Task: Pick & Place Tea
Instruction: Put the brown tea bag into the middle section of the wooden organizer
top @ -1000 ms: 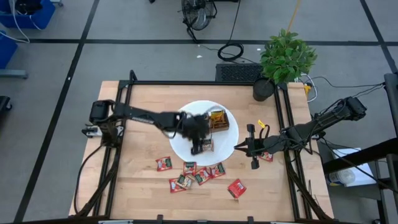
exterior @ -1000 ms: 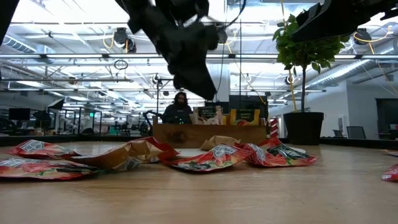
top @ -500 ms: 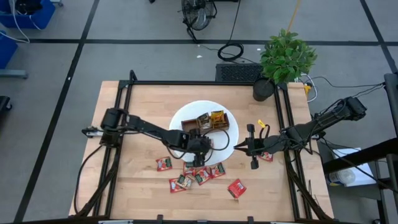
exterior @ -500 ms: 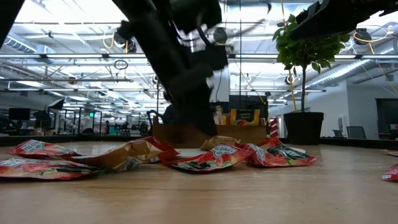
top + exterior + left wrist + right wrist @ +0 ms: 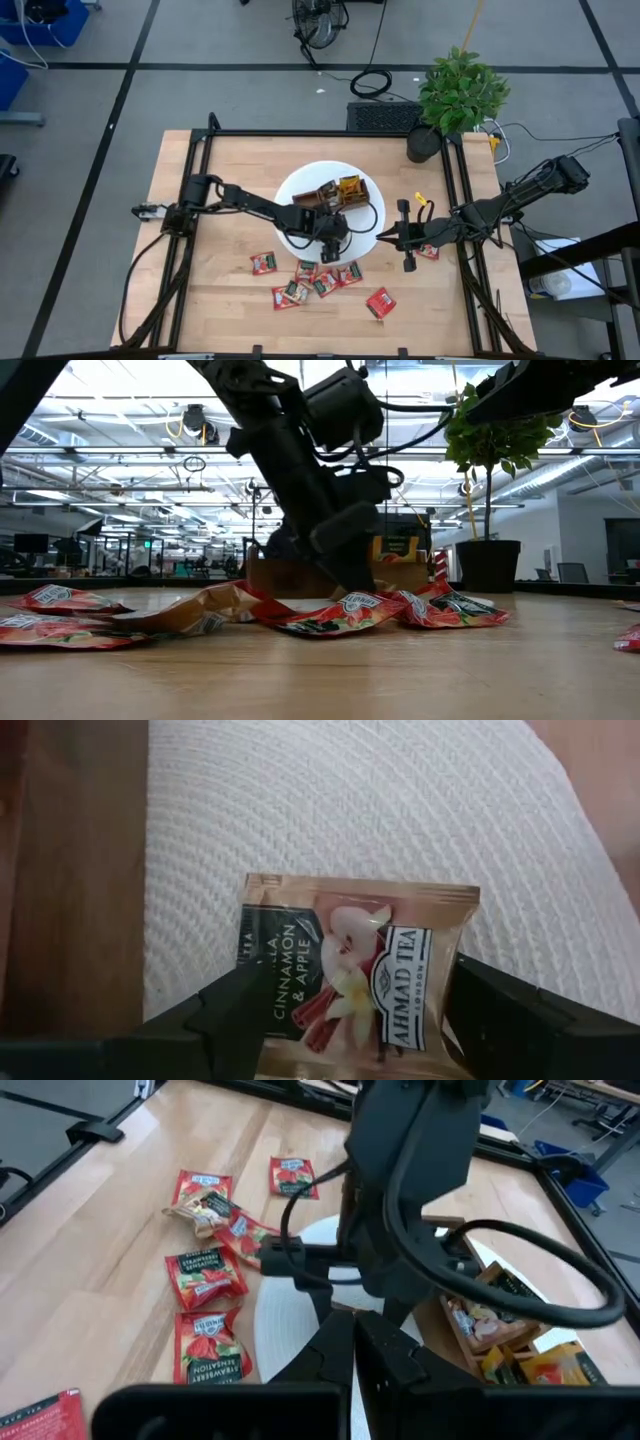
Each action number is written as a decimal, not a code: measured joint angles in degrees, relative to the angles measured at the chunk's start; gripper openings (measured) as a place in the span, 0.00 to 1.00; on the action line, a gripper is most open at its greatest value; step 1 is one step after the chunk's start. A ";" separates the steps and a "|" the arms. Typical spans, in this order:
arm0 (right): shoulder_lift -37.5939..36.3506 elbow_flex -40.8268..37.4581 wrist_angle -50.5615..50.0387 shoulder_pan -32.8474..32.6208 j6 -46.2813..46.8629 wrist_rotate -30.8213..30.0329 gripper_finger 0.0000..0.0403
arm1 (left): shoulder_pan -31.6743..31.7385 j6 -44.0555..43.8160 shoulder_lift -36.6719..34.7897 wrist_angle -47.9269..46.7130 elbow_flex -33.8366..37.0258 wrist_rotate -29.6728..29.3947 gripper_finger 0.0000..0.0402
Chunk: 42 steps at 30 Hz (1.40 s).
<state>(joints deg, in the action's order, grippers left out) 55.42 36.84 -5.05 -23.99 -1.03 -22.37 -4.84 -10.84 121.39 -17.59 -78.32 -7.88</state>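
Observation:
A tan tea sachet [image 5: 350, 970] lies flat on the white round mat [image 5: 380, 800]. My left gripper [image 5: 355, 1020] is low over it, open, one finger at each side edge. From above, the same gripper [image 5: 332, 243] is at the mat's near part, just in front of the wooden tray [image 5: 338, 195]. Several red tea sachets [image 5: 325, 283] lie on the table nearer the front edge. My right gripper [image 5: 383, 238] hangs shut and empty at the mat's right rim. My left gripper comes at the tan sachet from above, slanting down, with its fingers [image 5: 235, 1010] beside the sachet's two opposite side edges [image 5: 250, 950]. Whether they touch it, I cannot tell. The sachet lies flat on the mat.
A potted plant [image 5: 455, 95] stands at the far right corner. One red sachet [image 5: 428, 252] lies under my right arm, another [image 5: 380, 302] lies alone near the front. Black frame rails [image 5: 190, 200] run along both table sides. The tray holds a few sachets [image 5: 349, 188].
My left gripper has come down from above the mat to just over the tan sachet, shifting a little toward the near edge and tipping more steeply. The sachets on the table have stayed where they were.

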 joint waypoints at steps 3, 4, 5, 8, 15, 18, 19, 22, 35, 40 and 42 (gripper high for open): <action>0.00 0.00 -0.13 0.00 0.29 0.00 0.01 | -0.19 -0.54 0.14 -0.61 -0.07 0.19 0.62; 0.00 0.00 -0.11 0.00 0.32 0.00 0.01 | -0.31 -0.91 0.14 -0.93 -0.07 0.22 0.58; 0.00 0.01 -0.11 0.00 0.35 0.00 0.01 | -0.52 -1.36 0.14 -1.15 -0.06 0.28 0.54; 0.00 0.01 0.11 0.00 0.76 0.00 0.01 | -1.39 -1.22 -0.55 -2.05 0.05 0.13 0.37; 0.00 0.00 0.13 0.00 0.78 -0.02 0.01 | -4.69 0.56 -5.18 -6.28 0.50 -3.89 0.05; 0.00 0.01 0.89 0.05 0.78 -0.05 0.01 | -7.26 4.38 -7.91 -7.38 0.35 -11.73 0.04; 0.07 0.01 1.38 0.32 0.75 -0.01 0.01 | -8.17 6.17 -8.63 -7.30 0.35 -15.13 0.04; 2.27 -0.15 6.26 1.92 1.28 -0.02 0.01 | -10.50 13.34 -9.50 -5.01 0.35 -27.98 0.04; 12.39 -0.79 19.98 23.06 8.49 29.77 0.42 | -13.99 45.37 -8.72 9.48 0.26 -48.16 0.04; 17.10 -0.79 28.88 26.07 10.85 39.97 0.49 | -13.42 45.53 -8.73 10.41 0.26 -46.40 0.04; 18.60 -0.74 30.71 27.04 10.73 40.64 0.48 | -13.16 44.66 -8.73 10.34 0.26 -46.29 0.04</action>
<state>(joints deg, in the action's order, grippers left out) 74.02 36.10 25.66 3.05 9.70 18.27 -18.00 33.82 112.66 -7.25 -78.06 -54.17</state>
